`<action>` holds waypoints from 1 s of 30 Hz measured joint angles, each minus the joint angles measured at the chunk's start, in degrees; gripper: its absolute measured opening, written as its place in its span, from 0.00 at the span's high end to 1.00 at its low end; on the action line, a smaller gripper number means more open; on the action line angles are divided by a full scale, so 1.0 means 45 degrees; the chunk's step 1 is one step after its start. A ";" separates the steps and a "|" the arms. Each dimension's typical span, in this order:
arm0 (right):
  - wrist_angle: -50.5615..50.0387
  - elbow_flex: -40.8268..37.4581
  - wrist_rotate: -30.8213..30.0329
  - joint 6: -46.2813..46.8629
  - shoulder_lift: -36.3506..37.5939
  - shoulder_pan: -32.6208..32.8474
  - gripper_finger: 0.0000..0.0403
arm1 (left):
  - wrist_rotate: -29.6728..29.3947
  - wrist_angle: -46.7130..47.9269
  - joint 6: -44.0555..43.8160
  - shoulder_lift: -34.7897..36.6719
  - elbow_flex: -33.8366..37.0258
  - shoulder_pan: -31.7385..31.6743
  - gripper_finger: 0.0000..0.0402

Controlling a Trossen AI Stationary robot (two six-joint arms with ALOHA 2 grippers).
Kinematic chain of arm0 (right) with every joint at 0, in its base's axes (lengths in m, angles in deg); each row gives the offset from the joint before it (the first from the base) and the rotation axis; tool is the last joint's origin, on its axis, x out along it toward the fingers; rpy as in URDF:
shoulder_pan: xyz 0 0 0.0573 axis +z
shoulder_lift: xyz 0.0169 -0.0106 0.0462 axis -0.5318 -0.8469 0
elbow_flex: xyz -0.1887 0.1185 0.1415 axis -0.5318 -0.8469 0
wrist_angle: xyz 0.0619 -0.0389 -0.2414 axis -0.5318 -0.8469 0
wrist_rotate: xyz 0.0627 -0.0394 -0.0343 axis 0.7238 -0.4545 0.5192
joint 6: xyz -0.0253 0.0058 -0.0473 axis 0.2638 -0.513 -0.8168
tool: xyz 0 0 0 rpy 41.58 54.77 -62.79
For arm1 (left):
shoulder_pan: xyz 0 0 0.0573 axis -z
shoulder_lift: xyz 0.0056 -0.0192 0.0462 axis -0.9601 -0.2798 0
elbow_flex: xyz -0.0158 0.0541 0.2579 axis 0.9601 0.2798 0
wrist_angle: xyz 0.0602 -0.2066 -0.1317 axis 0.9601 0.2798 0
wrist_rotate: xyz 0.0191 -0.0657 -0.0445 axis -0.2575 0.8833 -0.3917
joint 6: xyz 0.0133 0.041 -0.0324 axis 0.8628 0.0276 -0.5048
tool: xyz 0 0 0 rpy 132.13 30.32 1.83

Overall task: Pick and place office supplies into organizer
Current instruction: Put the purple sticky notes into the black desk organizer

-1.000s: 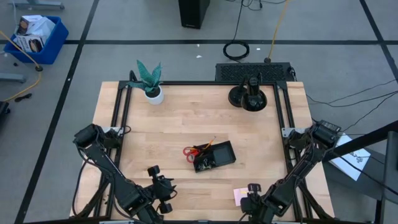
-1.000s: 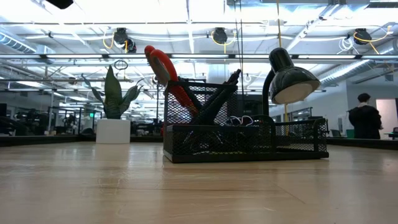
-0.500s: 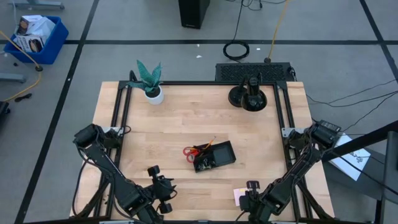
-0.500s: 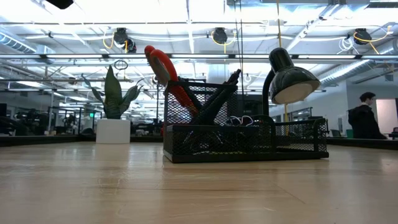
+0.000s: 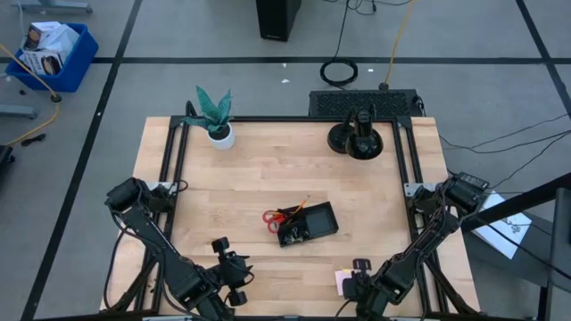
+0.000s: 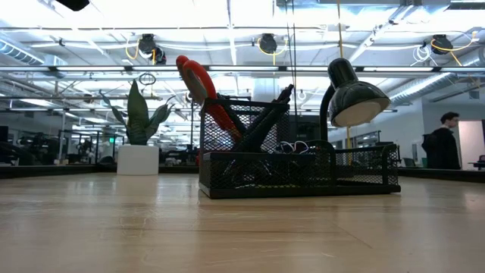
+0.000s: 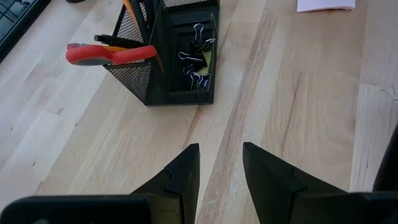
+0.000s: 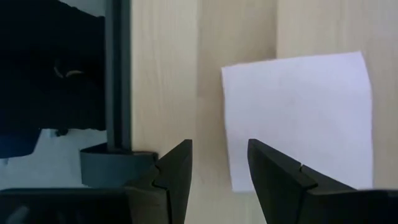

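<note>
Dark left gripper (image 7: 219, 163) raised at near table (image 5: 268, 169) edge, fingers apart, empty. Midway, black organizer (image 5: 306, 224) holding red-handled scissors (image 5: 277, 217). Right gripper (image 8: 219, 163) spread over pale pink sticky-note pad (image 8: 298, 118), gripping nothing.

The counter (image 7: 292, 106) is pale planked wood with a smooth matt grain. The organizer (image 7: 177, 53) is black wire mesh, the scissors' handles (image 7: 112, 54) glossy red plastic, the sticky-note pad (image 8: 298, 118) matt paper.
</note>
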 joint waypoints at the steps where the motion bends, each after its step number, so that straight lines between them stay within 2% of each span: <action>1: 0.0049 0.0000 -0.0002 -0.0036 0.0000 0.0000 0.64 | 0.0000 0.0002 0.0000 -0.0001 0.0000 0.0000 0.68; 30: -0.0186 -0.0243 -0.0017 -0.0046 0.0000 -0.0277 0.64 | 0.0000 -0.0006 0.0026 0.0000 0.0000 0.0004 0.68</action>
